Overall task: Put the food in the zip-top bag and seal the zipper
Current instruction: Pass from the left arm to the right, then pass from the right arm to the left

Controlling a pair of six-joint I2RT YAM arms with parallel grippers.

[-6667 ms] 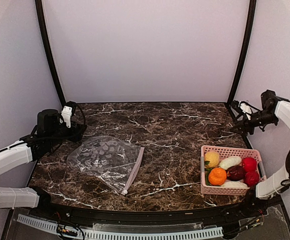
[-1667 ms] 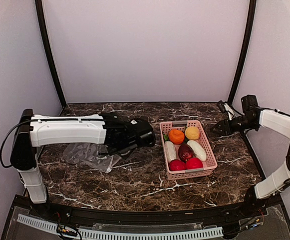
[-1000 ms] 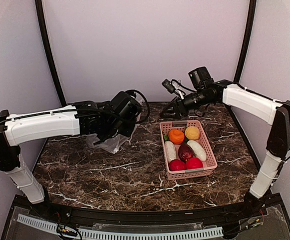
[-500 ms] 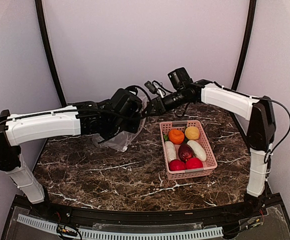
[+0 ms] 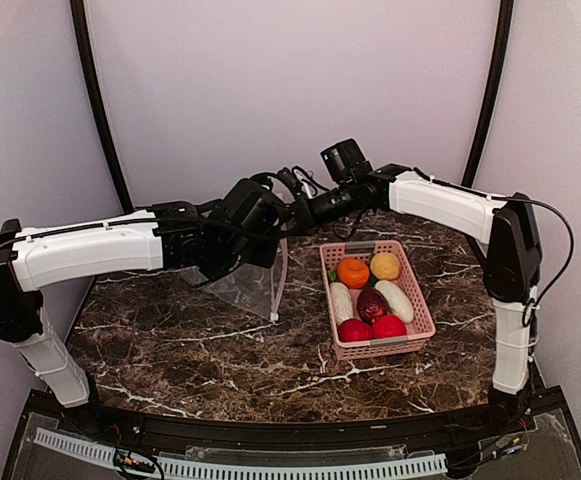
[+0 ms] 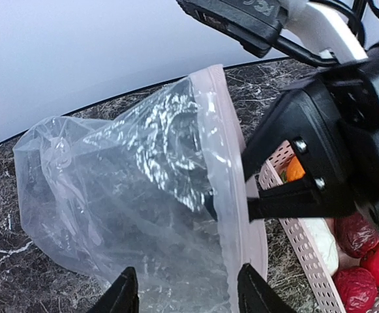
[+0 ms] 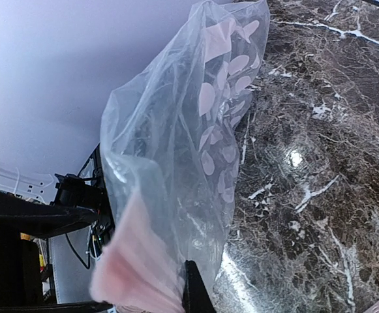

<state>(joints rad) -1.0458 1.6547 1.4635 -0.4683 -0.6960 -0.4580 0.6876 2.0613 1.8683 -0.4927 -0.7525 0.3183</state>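
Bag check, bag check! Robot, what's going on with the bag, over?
Copy: left gripper open, right gripper shut on zip-top bag at zipper. Bag hanging, empty. All food in basket. Nothing blocking.

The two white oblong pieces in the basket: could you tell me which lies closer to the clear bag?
The white piece along the basket's left wall, by the orange ball; the other white piece lies right of the maroon fruit.
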